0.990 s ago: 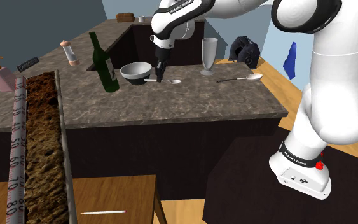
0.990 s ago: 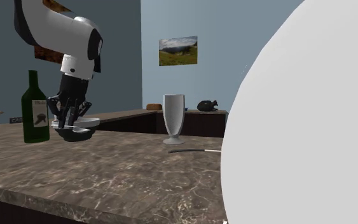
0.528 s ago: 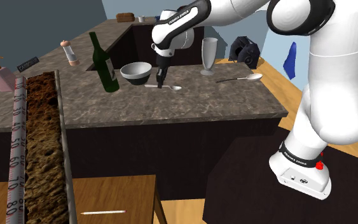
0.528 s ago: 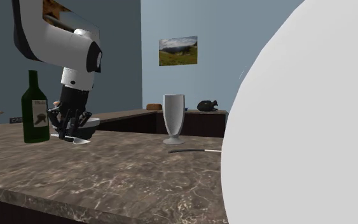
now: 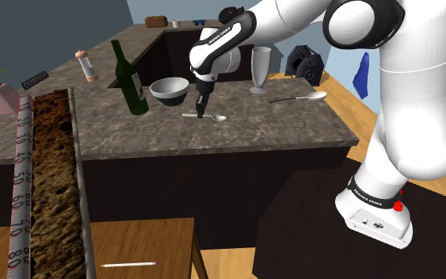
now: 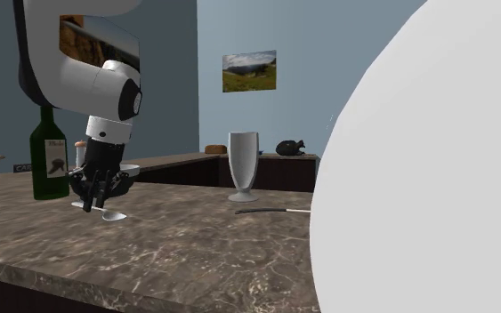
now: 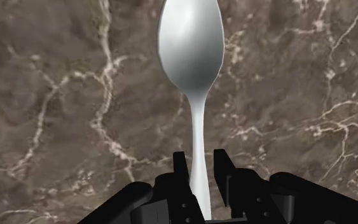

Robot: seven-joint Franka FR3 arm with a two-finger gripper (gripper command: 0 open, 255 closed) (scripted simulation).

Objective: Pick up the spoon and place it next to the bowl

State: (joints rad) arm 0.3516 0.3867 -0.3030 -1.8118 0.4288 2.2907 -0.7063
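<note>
Dark brown marbled stone counter (image 5: 213,139): carries all items noted. Tall dark green wine bottle (image 5: 131,81): upright, at the shoulder view's left of the bowl. Round bowl, dark outside and pale inside (image 5: 169,89): upright, between bottle and glass. Clear stemmed glass (image 5: 260,69): upright, farther right. All-black two-finger gripper (image 7: 200,159): pointing down, just near-side of the bowl, fingers clamped on the spoon's handle. Silver metal spoon (image 7: 190,44): level, low over the counter, just beside the bowl; contact with the surface cannot be determined.

Shiny grey spoon (image 7: 190,51), handle clasped in the tool (image 7: 199,168), hangs level just beside the upright dark, white-lined bowl (image 5: 169,89), on the side toward the desk's (image 5: 213,136) near edge.
</note>
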